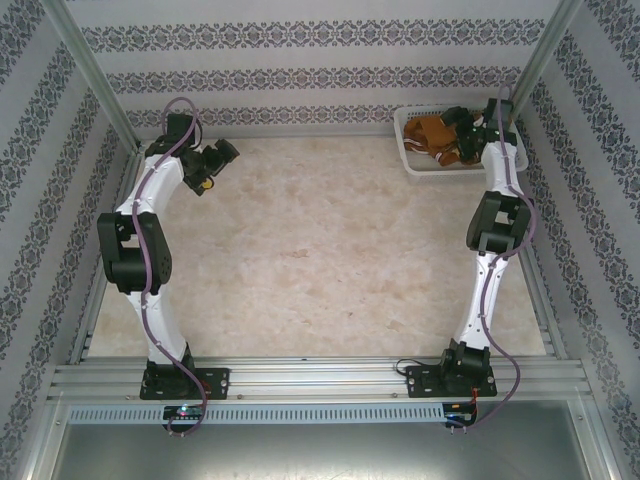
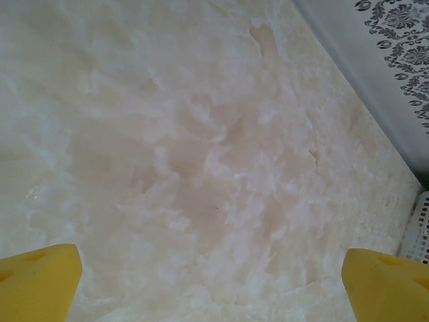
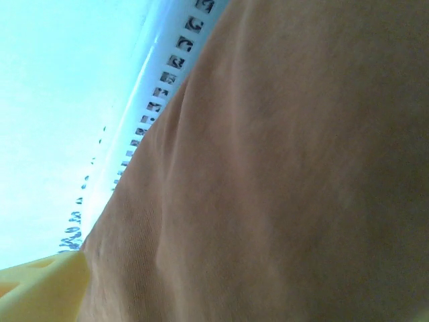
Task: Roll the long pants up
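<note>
We see the right hand (image 1: 467, 127) spread wide against the long pants (image 1: 430, 135) in the basket (image 1: 408, 152); left hand (image 2: 213, 268) likewise, over the desk (image 1: 320, 250).

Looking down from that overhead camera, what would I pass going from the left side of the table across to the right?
left gripper, open above the tabletop → bare marbled table → white basket in the far right corner, with the long pants bundled inside it.
</note>
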`<state>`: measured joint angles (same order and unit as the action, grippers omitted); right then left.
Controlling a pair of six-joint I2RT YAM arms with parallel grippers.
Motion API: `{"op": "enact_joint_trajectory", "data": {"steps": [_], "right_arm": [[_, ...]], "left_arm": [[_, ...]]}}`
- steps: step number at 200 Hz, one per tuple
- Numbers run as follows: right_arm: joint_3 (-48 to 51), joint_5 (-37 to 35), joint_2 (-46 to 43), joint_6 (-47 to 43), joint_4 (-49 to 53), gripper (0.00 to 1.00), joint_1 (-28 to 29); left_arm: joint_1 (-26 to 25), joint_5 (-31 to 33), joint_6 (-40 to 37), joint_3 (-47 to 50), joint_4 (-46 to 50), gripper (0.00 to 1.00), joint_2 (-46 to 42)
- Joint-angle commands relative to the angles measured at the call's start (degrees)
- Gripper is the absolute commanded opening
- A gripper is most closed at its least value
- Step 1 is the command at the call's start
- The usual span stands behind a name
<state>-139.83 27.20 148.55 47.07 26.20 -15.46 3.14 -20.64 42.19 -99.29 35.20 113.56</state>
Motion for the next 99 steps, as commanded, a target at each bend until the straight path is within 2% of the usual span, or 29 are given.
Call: {"op": "enact_joint_trajectory", "data": {"steps": [1, 31, 77, 88, 99], "right_arm": [[1.06, -6.1, -5.31, -6.42, 6.02, 0.98, 0.6], [4.9, -10.41, -14.7, -11.35, 11.34, 0.98, 0.95], [5.76, -13.04, -26.61, -18.15, 17.95, 0.98, 0.87], [9.74, -13.48, -30.79, -20.05, 18.68, 0.98, 1.33], [19.9, -15.26, -36.89, -22.0, 15.54, 0.98, 2.51]], "left_arm": [[0.64, -0.84, -1.95, -2.32, 1.1, 1.0, -0.39], [0.75, -2.95, -3.97, -2.0, -0.09, 1.0, -2.23], [0.91, -6.06, -6.02, -2.48, 0.75, 1.0, -6.45], [0.82, -4.01, -7.48, -0.42, 0.27, 1.0, -9.33], [0.82, 0.95, -10.28, 5.13, -2.77, 1.0, -14.38]]}}
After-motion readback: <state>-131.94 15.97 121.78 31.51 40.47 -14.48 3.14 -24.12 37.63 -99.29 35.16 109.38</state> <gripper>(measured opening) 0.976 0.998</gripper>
